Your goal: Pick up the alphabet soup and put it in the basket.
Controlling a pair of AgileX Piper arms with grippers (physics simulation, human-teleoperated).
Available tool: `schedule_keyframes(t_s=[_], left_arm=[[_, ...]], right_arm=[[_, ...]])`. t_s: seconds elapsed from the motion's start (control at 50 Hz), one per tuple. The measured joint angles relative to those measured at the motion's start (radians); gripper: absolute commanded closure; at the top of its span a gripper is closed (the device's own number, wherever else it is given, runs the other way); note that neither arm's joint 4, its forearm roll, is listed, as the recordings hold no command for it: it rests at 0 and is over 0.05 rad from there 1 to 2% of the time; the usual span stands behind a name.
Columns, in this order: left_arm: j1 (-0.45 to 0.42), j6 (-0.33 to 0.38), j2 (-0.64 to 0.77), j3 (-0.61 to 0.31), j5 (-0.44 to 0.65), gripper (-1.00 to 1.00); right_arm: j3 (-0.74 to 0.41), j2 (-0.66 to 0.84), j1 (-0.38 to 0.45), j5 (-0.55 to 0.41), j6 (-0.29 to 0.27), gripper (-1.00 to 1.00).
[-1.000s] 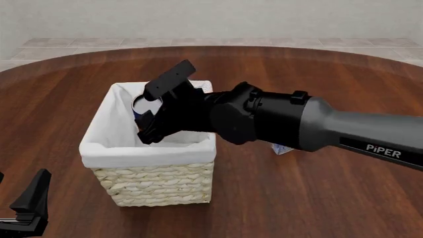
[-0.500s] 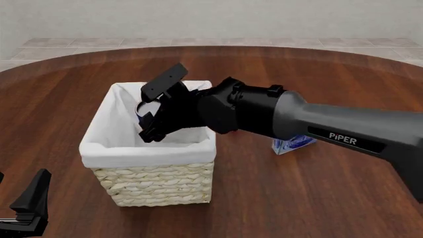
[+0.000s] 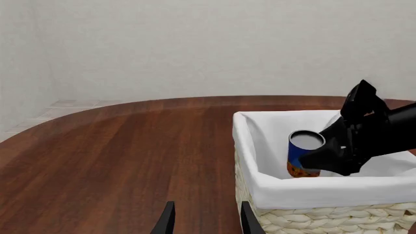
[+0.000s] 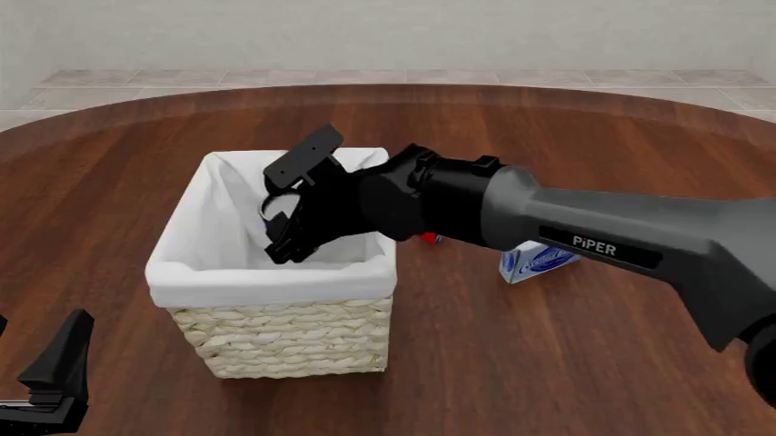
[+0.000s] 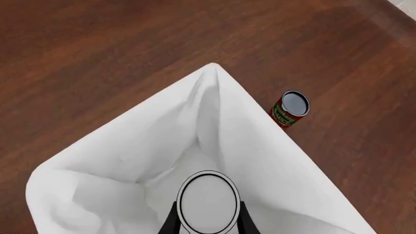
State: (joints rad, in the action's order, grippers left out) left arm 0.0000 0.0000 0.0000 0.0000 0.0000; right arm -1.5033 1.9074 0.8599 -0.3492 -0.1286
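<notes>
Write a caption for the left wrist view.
Right gripper holds alphabet soup inside the basket.

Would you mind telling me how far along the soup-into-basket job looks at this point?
Done: the soup is picked up and carried inside the basket; the left wrist view shows it below the rim, upright. In hand: the right tool grips the can, its fingers on either side in the right wrist view. Left: release it and pull the arm out. Whether the can touches the basket floor cannot be told. The left tool sits apart, open.
</notes>
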Motion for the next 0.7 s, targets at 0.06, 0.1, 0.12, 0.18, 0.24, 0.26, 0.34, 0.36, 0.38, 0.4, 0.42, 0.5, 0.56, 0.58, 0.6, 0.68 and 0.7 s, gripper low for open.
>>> schedule_keyframes(t_s=[0.06,0.1,0.12,0.18,0.24,0.26,0.34,0.36,0.38,0.4,0.42,0.5,0.56,0.58,0.6,0.68,0.7], left_arm=[[0.0,0.0,0.0,0.0,0.0,-1.0],[0.0,0.0,0.0,0.0,0.0,-1.0],[0.0,0.0,0.0,0.0,0.0,-1.0],[0.0,0.0,0.0,0.0,0.0,-1.0],[0.0,0.0,0.0,0.0,0.0,-1.0],[0.0,0.0,0.0,0.0,0.0,-1.0],[0.0,0.0,0.0,0.0,0.0,-1.0],[0.0,0.0,0.0,0.0,0.0,-1.0],[0.0,0.0,0.0,0.0,0.0,-1.0],[0.0,0.0,0.0,0.0,0.0,-1.0],[0.0,0.0,0.0,0.0,0.0,-1.0],[0.0,0.0,0.0,0.0,0.0,-1.0],[0.0,0.0,0.0,0.0,0.0,-1.0],[0.0,0.0,0.0,0.0,0.0,-1.0],[0.0,0.0,0.0,0.0,0.0,-1.0],[0.0,0.0,0.0,0.0,0.0,-1.0],[0.0,0.0,0.0,0.0,0.0,-1.0]], right_arm=[[-0.003,0.0,0.0,-0.001,0.003,-1.0],[-0.004,-0.001,0.0,-0.001,0.005,-1.0],[-0.005,-0.001,0.001,-0.001,0.005,-1.0],[-0.006,-0.002,0.001,-0.001,0.007,-1.0],[-0.006,-0.003,0.002,-0.001,0.009,-1.0],[-0.006,-0.004,0.002,-0.001,0.009,-1.0],[-0.004,-0.006,0.004,0.001,0.011,-1.0],[-0.004,-0.007,0.004,0.001,0.011,-1.0],[-0.003,-0.008,0.005,0.001,0.011,-1.0],[-0.002,-0.009,0.006,0.002,0.011,-1.0],[-0.002,-0.01,0.006,0.002,0.011,-1.0],[0.002,-0.016,0.009,0.003,0.011,-1.0],[0.003,-0.022,0.012,0.003,0.01,-1.0],[0.003,-0.024,0.012,0.003,0.01,-1.0],[0.003,-0.026,0.013,0.003,0.009,-1.0],[0.002,-0.037,0.016,0.003,0.007,-1.0],[0.001,-0.04,0.016,0.002,0.007,-1.0]])
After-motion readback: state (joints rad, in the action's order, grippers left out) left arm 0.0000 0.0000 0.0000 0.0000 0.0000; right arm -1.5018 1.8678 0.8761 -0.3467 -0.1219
